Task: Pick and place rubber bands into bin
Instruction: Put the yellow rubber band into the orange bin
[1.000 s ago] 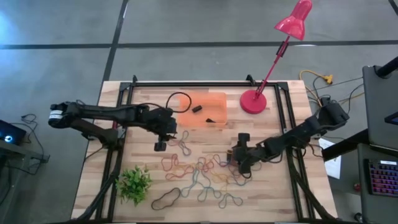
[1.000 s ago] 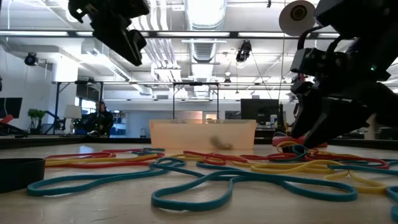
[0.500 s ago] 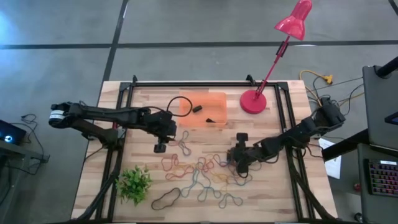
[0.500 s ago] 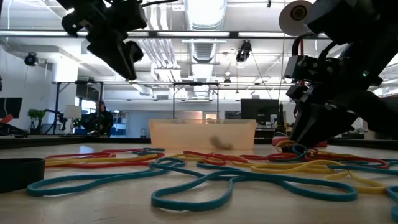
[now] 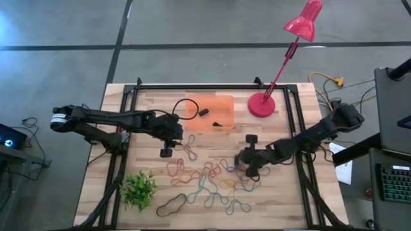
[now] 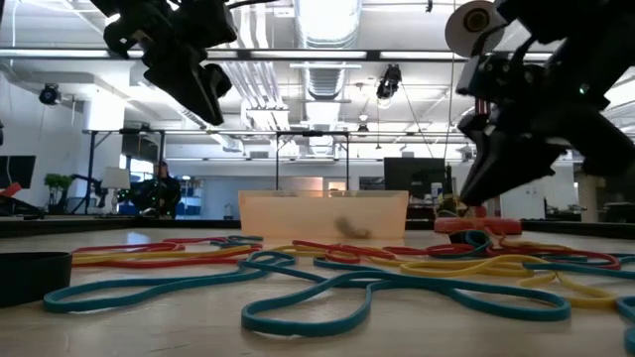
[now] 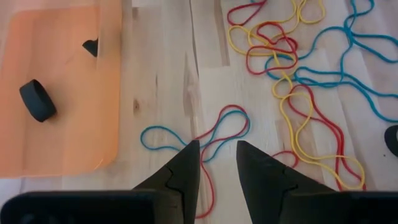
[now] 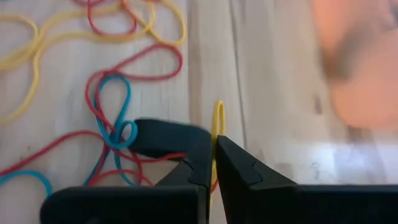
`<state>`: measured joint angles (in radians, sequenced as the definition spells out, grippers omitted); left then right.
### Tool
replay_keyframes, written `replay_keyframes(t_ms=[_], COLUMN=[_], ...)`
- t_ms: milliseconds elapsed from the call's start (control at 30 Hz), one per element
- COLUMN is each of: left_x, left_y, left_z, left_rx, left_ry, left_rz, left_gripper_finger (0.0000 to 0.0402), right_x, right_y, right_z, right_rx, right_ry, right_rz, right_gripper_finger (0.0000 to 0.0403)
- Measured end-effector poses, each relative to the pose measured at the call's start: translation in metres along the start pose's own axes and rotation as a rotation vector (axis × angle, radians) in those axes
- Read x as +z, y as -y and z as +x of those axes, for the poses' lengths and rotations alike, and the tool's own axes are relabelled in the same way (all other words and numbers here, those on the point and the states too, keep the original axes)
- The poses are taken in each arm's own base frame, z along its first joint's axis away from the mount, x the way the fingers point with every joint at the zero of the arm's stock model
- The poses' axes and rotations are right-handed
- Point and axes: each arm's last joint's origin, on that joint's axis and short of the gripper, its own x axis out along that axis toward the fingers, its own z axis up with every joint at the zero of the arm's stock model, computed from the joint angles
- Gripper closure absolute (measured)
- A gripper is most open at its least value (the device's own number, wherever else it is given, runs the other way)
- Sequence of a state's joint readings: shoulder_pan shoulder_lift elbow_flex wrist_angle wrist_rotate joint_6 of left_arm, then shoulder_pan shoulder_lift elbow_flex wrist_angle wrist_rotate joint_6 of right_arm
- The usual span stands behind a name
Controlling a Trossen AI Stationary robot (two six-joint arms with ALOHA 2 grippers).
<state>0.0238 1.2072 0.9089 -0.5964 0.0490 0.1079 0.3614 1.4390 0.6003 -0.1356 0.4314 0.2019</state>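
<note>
Rubber bands (image 5: pixel 209 179) mid-table; yellow band (image 8: pixel 218 121) pinched in right gripper (image 8: pixel 212 163).

The left tool (image 7: pixel 217 163) hangs a bit open over rubber bands (image 7: pixel 292 74) beside the orange bin (image 7: pixel 74 118).

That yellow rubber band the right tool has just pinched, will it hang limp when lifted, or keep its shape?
Probably limp: the yellow rubber band is a thin loop, like those lying in loose twists on the table. It looks light, so the right tool, shut on it, should lift it easily. Crossing neighbours may drag along.
</note>
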Motion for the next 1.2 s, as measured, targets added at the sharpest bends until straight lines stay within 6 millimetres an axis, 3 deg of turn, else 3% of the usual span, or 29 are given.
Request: replay_keyframes(t_ms=[767, 1000, 1200], left_x=[0.006, 0.009, 0.012], left_y=[0.0, -0.001, -0.001], left_z=[0.0, 0.0, 0.0], left_rx=[0.006, 0.009, 0.014], left_ry=[0.065, 0.091, 0.139], left_rz=[0.004, 0.005, 0.01], left_gripper_finger=[0.0312, 0.0312, 0.0312], right_x=[0.045, 0.057, 0.064], right_y=[0.041, 0.069, 0.099], right_z=[-0.091, -0.09, -0.07], right_rx=[-0.201, -0.362, -0.38], right_ry=[0.535, 0.583, 0.599], right_rz=[-0.131, -0.141, -0.086], right_gripper_finger=[0.0394, 0.0394, 0.0394])
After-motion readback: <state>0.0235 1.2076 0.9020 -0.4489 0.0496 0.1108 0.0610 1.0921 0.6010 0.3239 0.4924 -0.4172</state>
